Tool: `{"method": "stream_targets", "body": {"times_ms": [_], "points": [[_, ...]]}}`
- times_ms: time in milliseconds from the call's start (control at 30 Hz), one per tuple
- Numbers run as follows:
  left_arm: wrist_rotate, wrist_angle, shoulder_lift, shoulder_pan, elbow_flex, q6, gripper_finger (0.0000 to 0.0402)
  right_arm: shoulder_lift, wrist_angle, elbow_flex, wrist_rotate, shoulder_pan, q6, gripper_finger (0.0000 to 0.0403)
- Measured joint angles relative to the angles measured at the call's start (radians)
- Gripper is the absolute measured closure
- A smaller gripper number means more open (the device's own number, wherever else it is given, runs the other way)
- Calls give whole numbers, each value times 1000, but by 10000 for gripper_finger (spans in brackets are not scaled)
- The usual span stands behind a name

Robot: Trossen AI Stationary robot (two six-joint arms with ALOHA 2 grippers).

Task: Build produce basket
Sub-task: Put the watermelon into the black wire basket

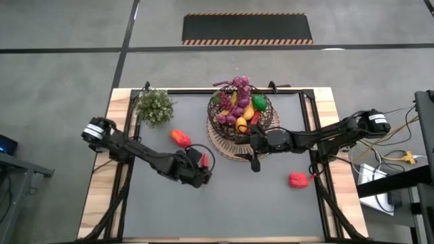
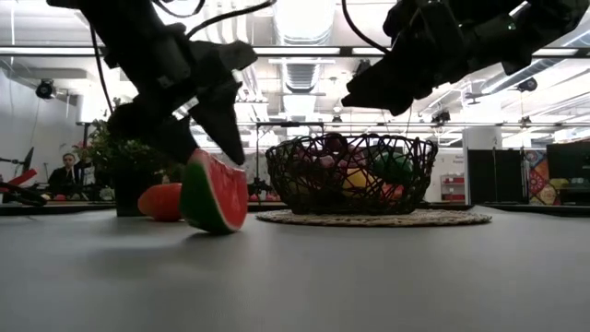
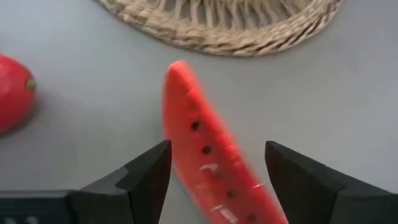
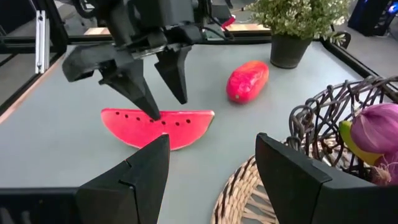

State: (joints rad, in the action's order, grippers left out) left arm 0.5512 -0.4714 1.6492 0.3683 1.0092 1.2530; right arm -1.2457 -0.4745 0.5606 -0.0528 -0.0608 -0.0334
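The watermelon slice point(image 1: 203, 160) stands on its green rind point(image 2: 214, 194) on the grey table, near-left of the basket. My left gripper point(image 3: 217, 149) is open and straddles the slice from above. One finger point(image 4: 144, 98) stands on each side, and the left wrist view shows a gap on both. The dark wire basket point(image 1: 268, 125) sits on a round woven mat point(image 1: 224, 146) and holds grapes, banana, a lime and other produce. My right gripper point(image 4: 211, 180) is open and empty, hovering over the mat's near edge point(image 1: 254, 163).
A red-orange mango point(image 1: 180, 137) lies on the table left of the basket, beyond the slice. A small red fruit point(image 1: 297, 179) lies near the right edge. A potted leafy plant point(image 1: 154, 106) stands at the far left corner. Grey table surface stretches toward the near edge.
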Motion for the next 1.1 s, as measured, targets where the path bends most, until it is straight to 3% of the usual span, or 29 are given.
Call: {"method": "stream_targets", "body": {"times_ms": [300,433,633,767,900,1100], "points": [[-19,36,59,0,2,2,185,0,-1,0,0,0,0,182],[-19,34,64,0,2,-1,240,0,-4,0,-1,0,3,182],[-12,36,61,1,6,-40,370,0,-4,0,0,0,0,182],[42,45,58,15,6,-91,378,0,-17,0,0,0,-49,180],[132,164,47,48,6,-256,374,-4,-33,0,8,-2,-76,159],[183,532,40,74,3,-698,376,-86,-252,0,50,-34,-21,108]]}}
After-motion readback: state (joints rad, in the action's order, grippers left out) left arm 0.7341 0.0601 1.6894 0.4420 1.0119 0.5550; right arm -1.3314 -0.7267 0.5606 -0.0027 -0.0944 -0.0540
